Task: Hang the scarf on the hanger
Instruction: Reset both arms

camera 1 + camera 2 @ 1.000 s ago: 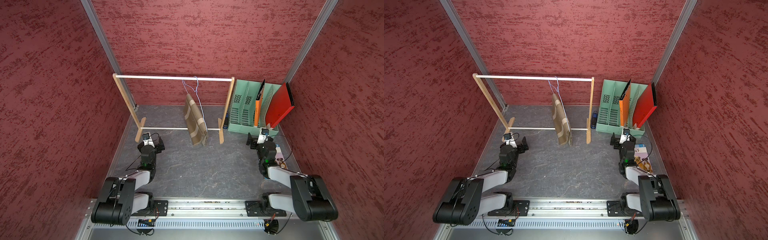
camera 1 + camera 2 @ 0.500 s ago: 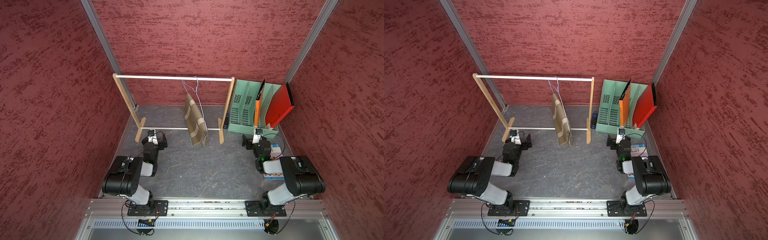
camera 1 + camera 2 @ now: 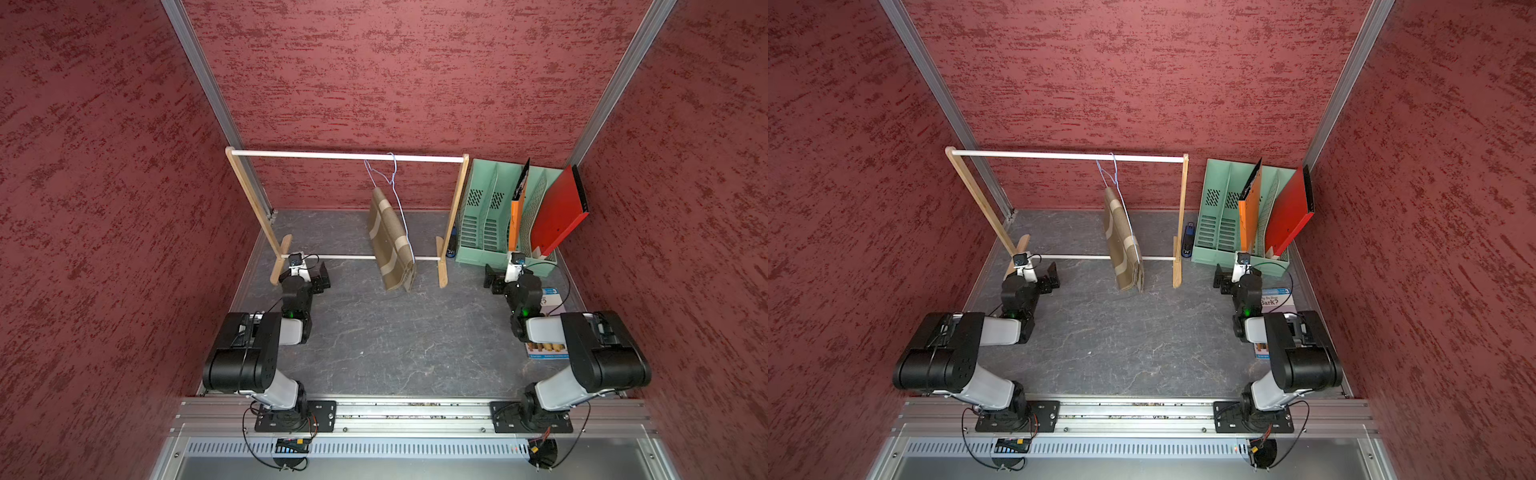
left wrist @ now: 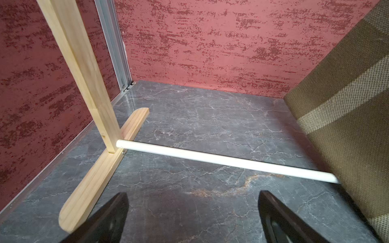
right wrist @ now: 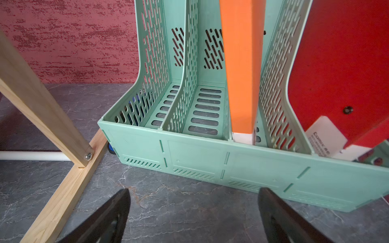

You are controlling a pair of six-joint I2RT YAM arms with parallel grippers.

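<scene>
**A:** Scarf (image 3: 390, 245) position, measured from the rack (image 3: 249, 199)?

**B:** Under the rack's top rod (image 3: 291, 154), right of its middle, draped over the hanger (image 3: 394, 185). The hanger's hook sits on that rod. The folded cloth drops past the rack's lower rod (image 4: 210, 156). Its bottom edge is near the tabletop (image 3: 374, 332), but I cannot tell whether it touches.

**A:** And the left gripper (image 4: 193, 193)?

**B:** Low, beside the rack's left foot, on the near side of the lower rod. Its jaws are spread wide, with only bare tabletop between them. The scarf shows at the edge of its wrist view, apart from both fingers.

**A:** Right gripper (image 5: 194, 190)?

**B:** Just outside the rack's right foot, facing the green file holder (image 5: 189, 151) that stands to the right of the rack. It is spread wide too and grips nothing. An orange folder (image 5: 242, 73) and a red folder (image 5: 341, 63) stand in that holder.

**A:** So neither claw touches the scarf?

**B:** Neither. Both are well apart from it, one by each rack foot.
</scene>
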